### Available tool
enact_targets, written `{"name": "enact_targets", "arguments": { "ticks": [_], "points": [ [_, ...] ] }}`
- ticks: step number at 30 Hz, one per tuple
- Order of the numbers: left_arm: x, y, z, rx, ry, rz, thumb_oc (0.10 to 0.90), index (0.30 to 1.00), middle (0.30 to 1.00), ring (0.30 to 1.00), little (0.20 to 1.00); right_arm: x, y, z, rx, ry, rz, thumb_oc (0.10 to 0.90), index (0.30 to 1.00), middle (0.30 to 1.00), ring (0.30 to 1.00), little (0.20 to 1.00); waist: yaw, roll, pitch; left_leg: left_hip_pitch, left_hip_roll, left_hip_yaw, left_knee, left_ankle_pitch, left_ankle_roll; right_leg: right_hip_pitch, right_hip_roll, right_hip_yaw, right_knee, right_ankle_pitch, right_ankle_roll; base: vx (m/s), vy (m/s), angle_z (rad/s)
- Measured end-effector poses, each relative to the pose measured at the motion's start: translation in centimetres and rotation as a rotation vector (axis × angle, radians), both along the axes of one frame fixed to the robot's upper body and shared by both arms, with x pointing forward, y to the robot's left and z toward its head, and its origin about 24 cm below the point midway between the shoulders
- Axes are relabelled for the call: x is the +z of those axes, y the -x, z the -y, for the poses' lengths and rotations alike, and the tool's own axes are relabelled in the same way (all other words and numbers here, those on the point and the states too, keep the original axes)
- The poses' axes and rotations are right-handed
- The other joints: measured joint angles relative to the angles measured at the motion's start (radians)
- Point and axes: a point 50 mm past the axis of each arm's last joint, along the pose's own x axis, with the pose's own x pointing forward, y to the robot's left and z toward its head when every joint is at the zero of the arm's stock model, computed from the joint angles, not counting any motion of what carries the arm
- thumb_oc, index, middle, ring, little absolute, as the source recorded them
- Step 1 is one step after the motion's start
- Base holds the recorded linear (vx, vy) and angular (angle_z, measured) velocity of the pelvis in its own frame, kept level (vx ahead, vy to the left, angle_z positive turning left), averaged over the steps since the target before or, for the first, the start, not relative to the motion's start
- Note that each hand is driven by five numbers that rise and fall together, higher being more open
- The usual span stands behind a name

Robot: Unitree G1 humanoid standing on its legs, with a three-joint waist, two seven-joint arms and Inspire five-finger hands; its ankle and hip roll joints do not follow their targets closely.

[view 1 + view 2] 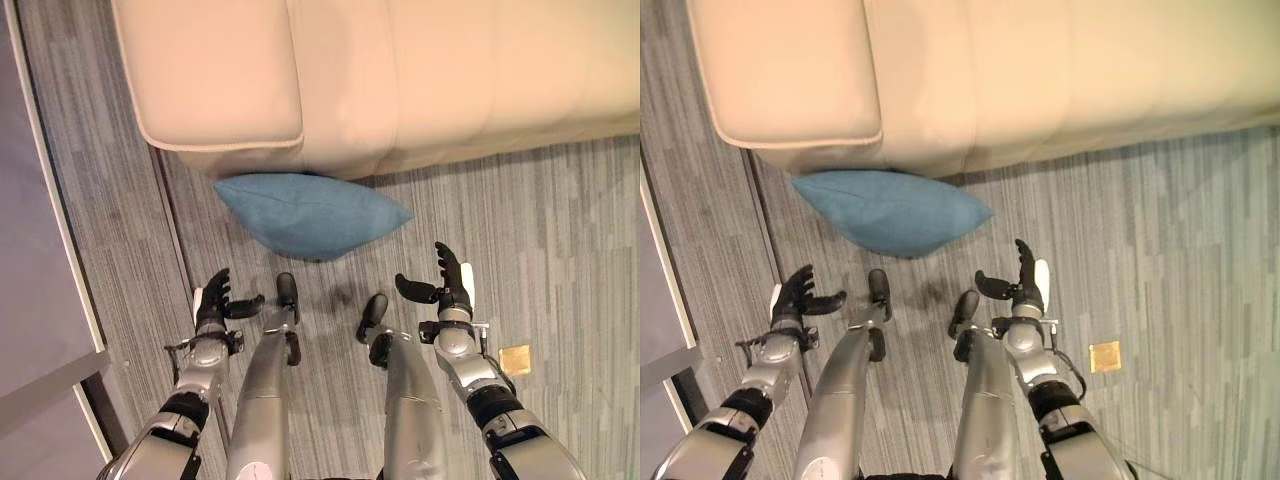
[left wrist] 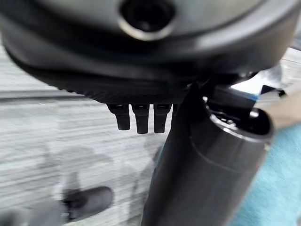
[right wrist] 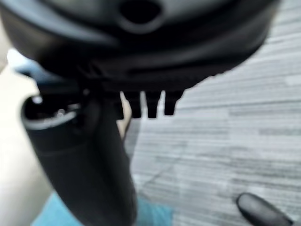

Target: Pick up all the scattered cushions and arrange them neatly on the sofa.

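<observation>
A blue cushion lies on the grey floor, its far edge tucked against the base of the cream sofa. My left hand hovers open below and left of the cushion, fingers straight, thumb pointing inward. My right hand is open too, below and right of the cushion's pointed corner, a short gap away. Neither hand touches the cushion. The cushion appears past the left thumb in the left wrist view, and a corner of the blue cushion appears in the right wrist view.
The sofa's armrest juts out at the upper left. A grey wall panel or door runs along the left. A small gold square lies on the floor to the right of my right arm. Striped grey carpet stretches to the right.
</observation>
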Motion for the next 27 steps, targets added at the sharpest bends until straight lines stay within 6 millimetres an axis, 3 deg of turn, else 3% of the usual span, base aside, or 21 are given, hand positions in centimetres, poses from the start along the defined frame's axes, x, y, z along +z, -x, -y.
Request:
{"name": "enact_targets", "arguments": {
  "ticks": [1, 5, 9, 16, 20, 24, 27],
  "points": [
    [1.9, -1.3, 0.5, -0.006, -0.002, 0.068, 0.8, 0.9, 0.9, 0.9, 0.9, 0.4, -0.4, -0.8, 0.001, -0.024, 0.017, 0.8, 0.9, 0.9, 0.9, 0.9, -0.013, 0.006, 0.004, -0.058, 0.001, 0.0, 0.048, -0.008, 0.012, -0.055, -0.004, 0.013, 0.03, 0.0, -0.001, -0.1, 0.161, -0.13],
    [5.4, -3.5, 1.3, -0.039, -0.029, 0.165, 0.8, 0.9, 0.9, 0.9, 0.9, 2.3, -2.1, -0.9, -0.002, -0.077, 0.07, 0.8, 0.9, 0.9, 0.9, 0.9, -0.014, 0.02, 0.017, -0.18, 0.0, 0.003, 0.167, -0.051, 0.025, -0.176, -0.022, 0.051, 0.139, -0.027, 0.0, -0.02, 0.056, -0.04],
    [6.7, -4.0, 0.7, -0.032, -0.047, 0.2, 0.8, 0.9, 0.9, 0.9, 0.9, 4.5, -3.6, -1.2, 0.023, -0.112, 0.122, 0.8, 0.9, 0.9, 0.9, 0.9, -0.006, 0.021, 0.018, -0.231, 0.0, 0.004, 0.213, -0.063, 0.027, -0.23, -0.035, 0.067, 0.185, -0.04, -0.011, 0.01, 0.022, 0.06],
    [11.2, -5.3, -1.5, -0.022, -0.168, 0.3, 0.8, 0.9, 0.9, 0.9, 0.9, 12.4, -6.6, -0.5, 0.077, -0.05, 0.32, 0.8, 0.9, 0.9, 0.9, 0.9, 0.009, 0.021, 0.017, -0.386, -0.021, -0.01, 0.247, -0.058, 0.02, -0.401, -0.034, 0.112, 0.254, -0.049, -0.01, 0.04, 0.007, 0.09],
    [14.3, -6.0, -1.0, -0.051, -0.218, 0.388, 0.8, 0.9, 0.9, 0.9, 0.9, 15.8, -7.4, -1.3, 0.117, -0.036, 0.399, 0.8, 0.9, 0.9, 0.9, 0.9, 0.018, 0.021, 0.017, -0.451, -0.021, -0.023, 0.298, -0.061, 0.023, -0.458, -0.038, 0.113, 0.304, -0.07, -0.018, 0.06, 0.015, 0.04],
    [20.2, -7.4, 1.0, -0.125, -0.328, 0.525, 0.8, 0.9, 0.9, 0.9, 0.9, 20.0, -8.1, -2.4, 0.166, 0.01, 0.492, 0.8, 0.9, 0.9, 0.9, 0.9, 0.015, 0.021, 0.017, -0.509, -0.021, -0.027, 0.337, -0.067, 0.022, -0.513, -0.043, 0.113, 0.337, -0.084, -0.023, 0.07, 0.02, 0.03],
    [22.1, -7.6, 1.6, -0.139, -0.367, 0.568, 0.8, 0.9, 0.9, 0.9, 0.9, 21.2, -8.2, -2.7, 0.177, 0.031, 0.518, 0.8, 0.9, 0.9, 0.9, 0.9, 0.013, 0.021, 0.017, -0.539, -0.02, -0.029, 0.347, -0.071, 0.021, -0.542, -0.044, 0.113, 0.348, -0.09, -0.025, 0.05, -0.012, 0.01]
  ]
}}
